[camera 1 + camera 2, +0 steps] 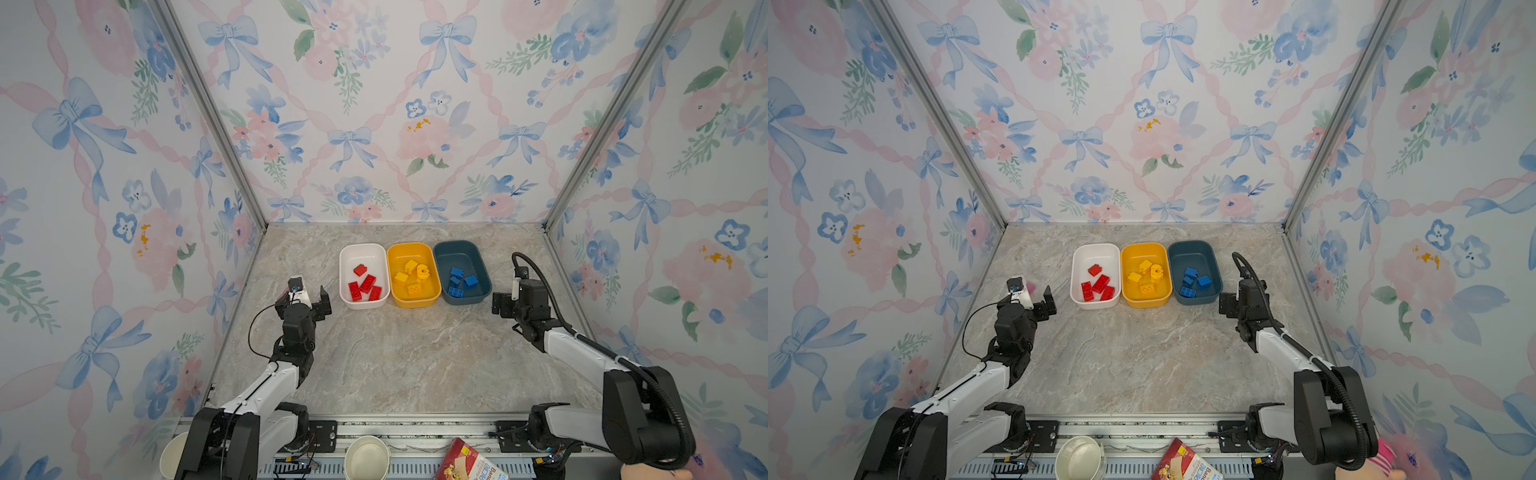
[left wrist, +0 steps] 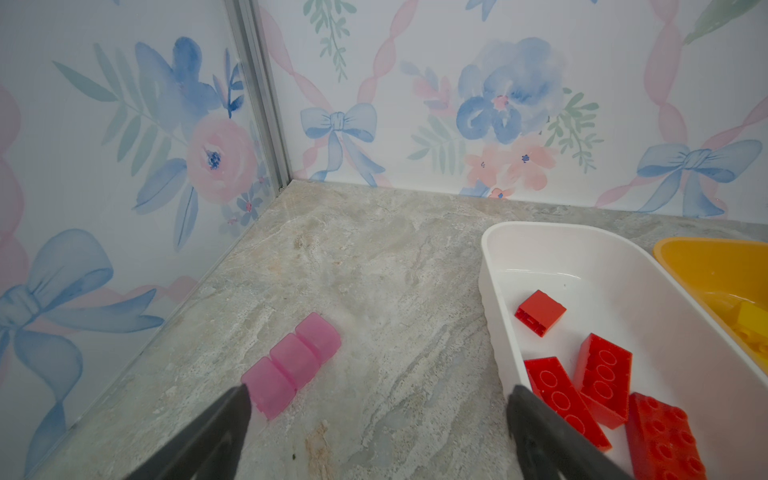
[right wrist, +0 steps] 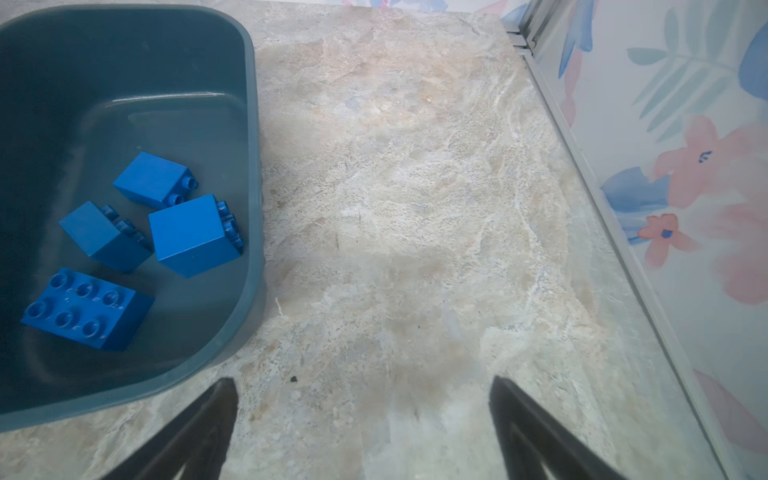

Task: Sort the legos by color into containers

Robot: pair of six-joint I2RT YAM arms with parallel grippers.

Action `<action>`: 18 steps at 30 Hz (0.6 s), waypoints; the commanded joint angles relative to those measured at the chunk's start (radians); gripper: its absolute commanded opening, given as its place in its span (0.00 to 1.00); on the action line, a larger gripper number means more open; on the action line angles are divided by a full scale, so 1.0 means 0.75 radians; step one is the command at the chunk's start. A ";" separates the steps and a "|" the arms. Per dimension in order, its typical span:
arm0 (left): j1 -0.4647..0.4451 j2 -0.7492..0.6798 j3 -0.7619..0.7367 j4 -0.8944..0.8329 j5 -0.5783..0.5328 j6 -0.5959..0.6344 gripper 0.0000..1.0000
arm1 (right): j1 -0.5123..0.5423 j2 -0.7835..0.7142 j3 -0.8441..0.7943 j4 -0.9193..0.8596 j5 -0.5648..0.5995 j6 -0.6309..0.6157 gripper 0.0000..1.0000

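Note:
Three containers stand in a row at the back of the table in both top views. The white tub [image 1: 343, 270] holds several red legos [image 1: 365, 286], the yellow-orange tub [image 1: 392, 257] several yellow legos [image 1: 413, 276], and the teal tub [image 1: 478, 257] several blue legos [image 3: 124, 241]. My left gripper [image 2: 379, 390] hovers open and empty just left of the white tub [image 2: 494, 299], above bare table. My right gripper [image 3: 362, 381] is open and empty too, just right of the teal tub [image 3: 249, 124].
A translucent pink block [image 2: 291, 363] lies on the table by my left gripper's outer finger. Wallpapered walls close in the left, right and back. Off the front edge are two paper cups [image 1: 366, 457] [image 1: 172, 455] and a snack box [image 1: 473, 461].

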 commanded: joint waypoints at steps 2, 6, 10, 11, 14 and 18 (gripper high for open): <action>0.019 0.070 -0.052 0.281 0.035 0.056 0.98 | -0.026 0.067 -0.054 0.363 -0.046 -0.082 0.97; 0.028 0.153 -0.092 0.432 0.044 0.064 0.98 | -0.030 0.140 -0.086 0.518 -0.078 -0.089 0.97; 0.031 0.248 -0.111 0.549 0.044 0.070 0.98 | -0.041 0.185 -0.115 0.642 -0.131 -0.062 0.97; 0.030 0.274 -0.116 0.580 0.041 0.071 0.98 | -0.041 0.213 -0.140 0.719 -0.131 -0.058 0.97; 0.034 0.340 -0.138 0.680 0.030 0.066 0.98 | -0.041 0.274 -0.174 0.828 -0.139 -0.059 0.97; 0.041 0.418 -0.142 0.770 0.059 0.048 0.98 | -0.042 0.299 -0.248 0.981 -0.136 -0.058 0.97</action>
